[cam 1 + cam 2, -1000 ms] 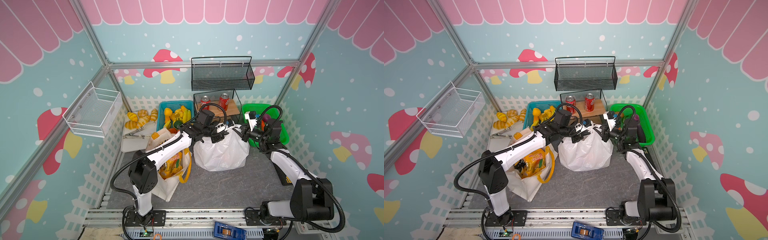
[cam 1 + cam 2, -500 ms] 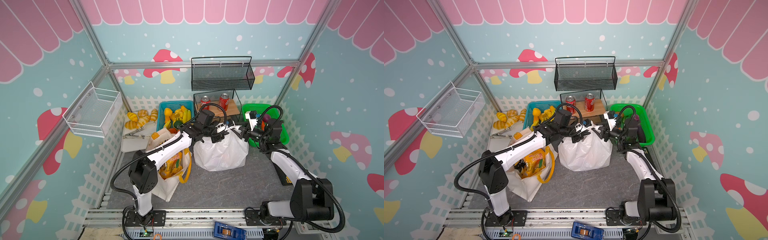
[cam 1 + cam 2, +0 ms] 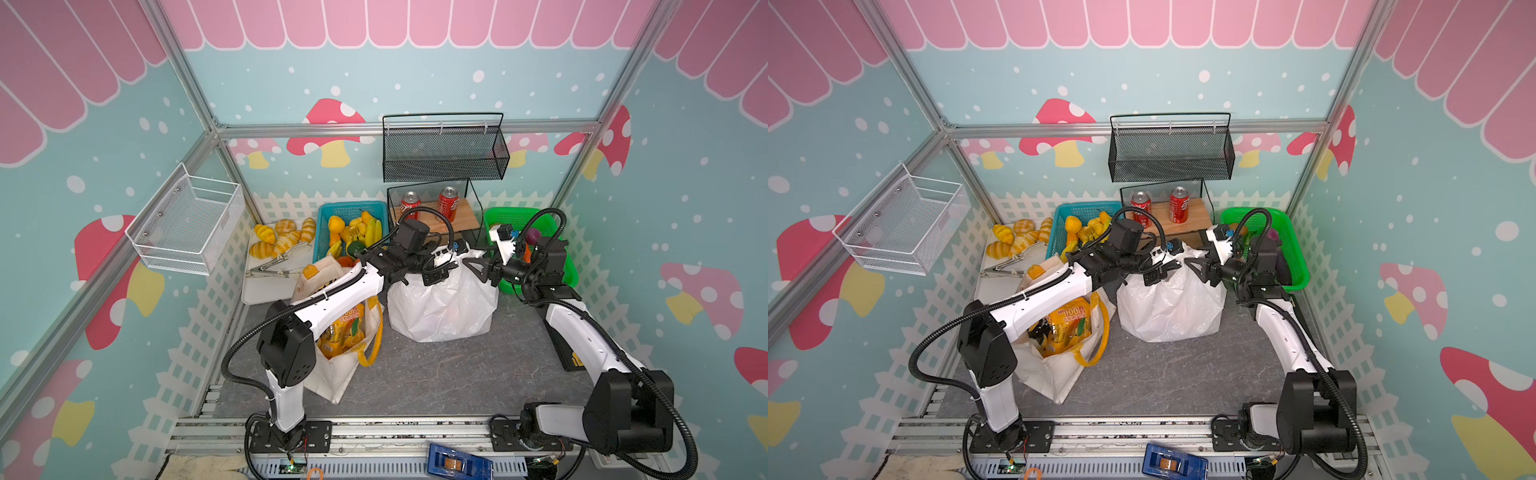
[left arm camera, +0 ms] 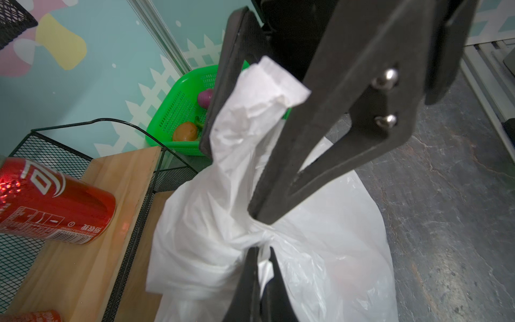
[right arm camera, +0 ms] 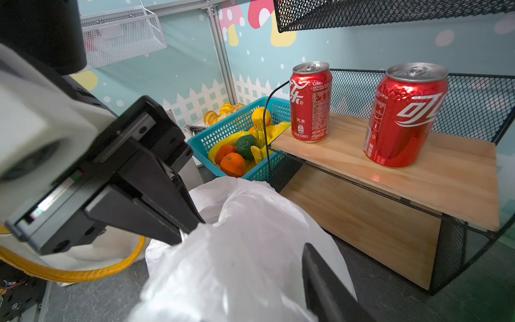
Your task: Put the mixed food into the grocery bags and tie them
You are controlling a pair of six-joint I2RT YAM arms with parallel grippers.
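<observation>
The white bag [image 3: 440, 307] stands on the surface [image 3: 436, 374]; left fingers [image 4: 245, 281] pinch it below its handle [image 4: 267, 83], right fingers [image 4: 342, 111] spread about that handle. Tying looks begun, unknotted. Beside the white bag the tote [image 3: 332, 374] holds a packet [image 3: 1065, 320], untied; opposite, an eggplant [image 4: 204, 97] waits in the basket [image 4: 172, 111].

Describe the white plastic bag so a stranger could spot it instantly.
At the back stands a black wire shelf holding two red cans. In front, on the grey floor, sits the white plastic bag. Unlike the cream canvas tote beside it, it's thin, crinkly and bunched on top.
</observation>
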